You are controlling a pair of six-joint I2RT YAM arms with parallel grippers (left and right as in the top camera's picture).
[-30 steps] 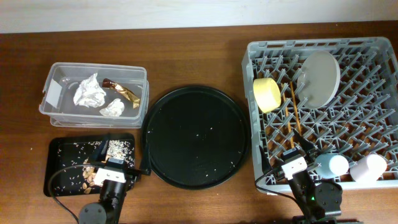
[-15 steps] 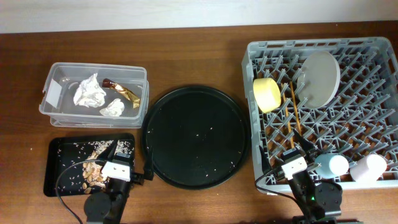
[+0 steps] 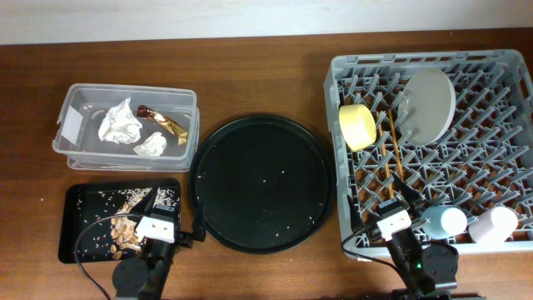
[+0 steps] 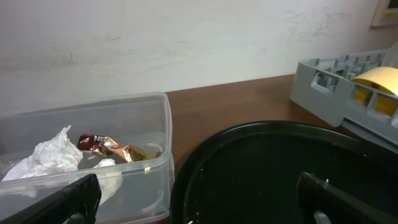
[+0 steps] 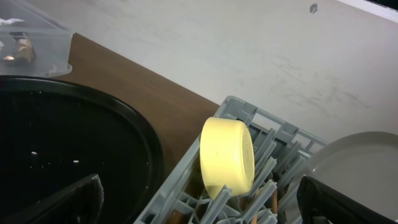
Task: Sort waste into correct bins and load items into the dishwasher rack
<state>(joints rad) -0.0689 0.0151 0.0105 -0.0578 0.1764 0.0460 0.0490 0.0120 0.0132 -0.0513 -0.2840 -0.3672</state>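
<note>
The clear tub (image 3: pixel 127 89) holds crumpled napkins (image 3: pixel 119 123) and the foil wrapper (image 3: pixel 163 124). Brownish food scraps (image 3: pixel 125 227) lie in the flat black tray (image 3: pixel 72 243). The grey dishwasher rack (image 3: pixel 433 60) holds the yellow bowl (image 3: pixel 358 125), the plate (image 3: pixel 426 104), the chopsticks (image 3: pixel 393 154), the blue cup (image 3: pixel 445 221) and the pink cup (image 3: pixel 493 223). My left gripper (image 3: pixel 169 215) hangs open and empty over the flat tray's right end. My right gripper (image 3: pixel 391 212) is open and empty above the rack's front left corner. In the left wrist view the tub (image 4: pixel 124 155) and wrapper (image 4: pixel 118 149) lie ahead of the left gripper (image 4: pixel 199 211). In the right wrist view the bowl (image 5: pixel 227 158) stands on edge ahead of the right gripper (image 5: pixel 202 208).
A large round black tray (image 3: pixel 262 183) dotted with crumbs lies between the bins and the rack. It fills the lower part of the left wrist view (image 4: pixel 280 168). A pale wall runs along the table's far edge.
The left arm sank slightly, then held still. The right arm and all objects have not moved.
</note>
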